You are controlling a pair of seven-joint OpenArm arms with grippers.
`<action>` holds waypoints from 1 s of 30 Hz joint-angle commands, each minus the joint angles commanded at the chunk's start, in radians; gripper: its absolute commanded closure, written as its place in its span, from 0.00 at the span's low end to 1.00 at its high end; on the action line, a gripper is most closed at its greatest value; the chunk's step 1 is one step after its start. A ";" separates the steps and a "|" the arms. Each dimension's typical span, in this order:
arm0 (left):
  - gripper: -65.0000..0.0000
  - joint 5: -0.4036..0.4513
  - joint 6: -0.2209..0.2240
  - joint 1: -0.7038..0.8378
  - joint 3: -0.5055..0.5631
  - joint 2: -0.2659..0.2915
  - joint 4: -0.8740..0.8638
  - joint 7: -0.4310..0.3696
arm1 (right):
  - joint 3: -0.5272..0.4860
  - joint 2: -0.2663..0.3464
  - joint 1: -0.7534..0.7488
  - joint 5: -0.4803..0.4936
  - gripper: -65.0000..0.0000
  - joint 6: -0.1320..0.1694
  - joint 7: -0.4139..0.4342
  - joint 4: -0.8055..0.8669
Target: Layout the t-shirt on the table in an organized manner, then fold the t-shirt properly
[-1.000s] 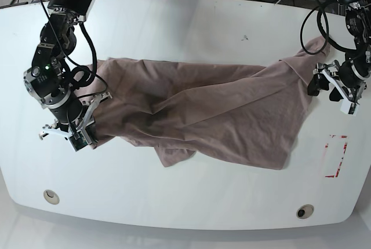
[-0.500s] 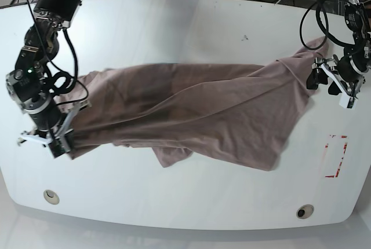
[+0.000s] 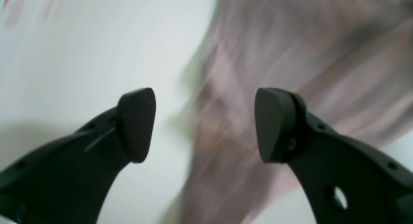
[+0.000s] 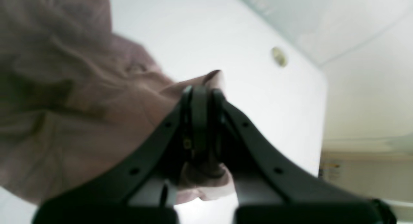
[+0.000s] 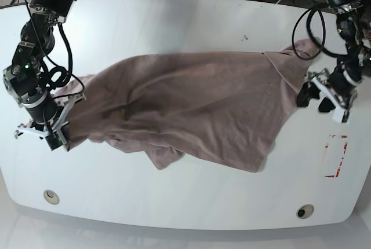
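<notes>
Right gripper (image 4: 200, 121) clamps the limp shirt (image 5: 191, 104) edge; left gripper (image 3: 203, 124), jaws apart, should pinch an opposite corner.

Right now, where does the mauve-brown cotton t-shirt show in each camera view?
Base: mauve-brown cotton t-shirt spread across the middle of the glossy white table.
Left wrist: blurred, upper right, beyond the open left gripper.
Right wrist: fills the left; right gripper shut on its edge.
Shared landmark: the white tabletop.
</notes>
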 joint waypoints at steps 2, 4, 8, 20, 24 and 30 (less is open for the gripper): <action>0.30 0.046 0.000 -0.028 0.012 0.031 -0.020 0.000 | 0.002 -0.012 -0.002 -0.003 0.99 0.000 0.000 0.000; 0.30 0.091 0.000 -0.057 0.044 0.052 -0.049 0.000 | 0.002 -0.020 -0.015 -0.003 0.99 0.000 0.000 0.000; 0.30 0.160 0.000 -0.121 0.095 0.080 -0.138 0.000 | 0.000 -0.023 -0.028 0.005 0.99 0.000 0.000 0.002; 0.30 0.321 0.002 -0.252 0.104 0.135 -0.385 -0.150 | 0.000 -0.057 -0.043 -0.002 0.99 0.000 0.002 0.000; 0.30 0.373 0.002 -0.292 0.104 0.135 -0.468 -0.184 | 0.000 -0.057 -0.043 0.000 0.99 0.000 0.002 0.000; 0.30 0.404 0.002 -0.341 0.106 0.135 -0.594 -0.233 | 0.000 -0.057 -0.043 0.000 0.99 0.000 0.002 0.000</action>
